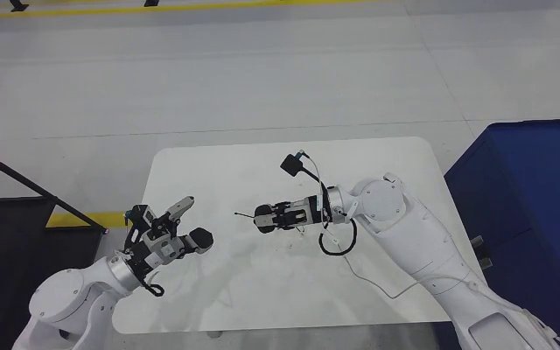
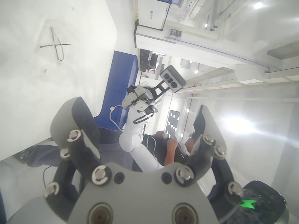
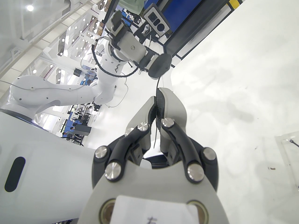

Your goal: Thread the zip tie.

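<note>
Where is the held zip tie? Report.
In the top view the zip tie is pinched in the right pincer over the middle of the white table, free end pointing at the open left pincer.

The left arm (image 1: 79,293) and right arm (image 1: 420,241) are glossy white rounded shells, with black cables (image 1: 337,247) looping at the wrists. The left gripper (image 2: 140,108) and right gripper (image 3: 157,95) have pale grey fingers (image 3: 174,109), black ribbed pads (image 3: 160,103), black linkages and silver screws (image 3: 195,171). A black camera (image 1: 290,164) sits at 12 o'clock of the right wrist.

Bright overhead light, hazy glare, soft shadows
</note>
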Available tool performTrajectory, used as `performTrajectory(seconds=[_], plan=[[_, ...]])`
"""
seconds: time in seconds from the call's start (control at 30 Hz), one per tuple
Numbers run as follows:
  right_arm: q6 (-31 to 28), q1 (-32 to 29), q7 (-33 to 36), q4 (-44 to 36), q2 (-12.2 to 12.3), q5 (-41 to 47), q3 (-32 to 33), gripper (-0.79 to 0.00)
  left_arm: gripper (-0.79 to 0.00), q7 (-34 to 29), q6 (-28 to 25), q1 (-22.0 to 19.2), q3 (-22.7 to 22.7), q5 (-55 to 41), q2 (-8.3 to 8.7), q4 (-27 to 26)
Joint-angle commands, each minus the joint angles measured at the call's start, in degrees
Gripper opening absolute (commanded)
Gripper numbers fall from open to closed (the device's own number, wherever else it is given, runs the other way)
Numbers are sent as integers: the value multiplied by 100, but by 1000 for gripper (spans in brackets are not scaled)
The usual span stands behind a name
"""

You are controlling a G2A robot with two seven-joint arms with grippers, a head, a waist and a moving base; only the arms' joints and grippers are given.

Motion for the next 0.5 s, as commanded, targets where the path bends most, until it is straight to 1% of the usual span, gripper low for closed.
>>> performTrajectory(seconds=[0.0,0.13,0.37,0.47], plan=[[0,0,0,0,0,0,0,-785,0,-43,-110,32,-173,-188,-1,54],[0,0,0,0,0,0,0,-785,0,-107,-153,58,-415,-271,12,171],[0,0,0,0,0,0,0,-785,0,-112,-384,50,-518,-151,19,262],[0,0,0,0,0,0,0,-785,0,-112,-384,50,-518,-151,19,262]])
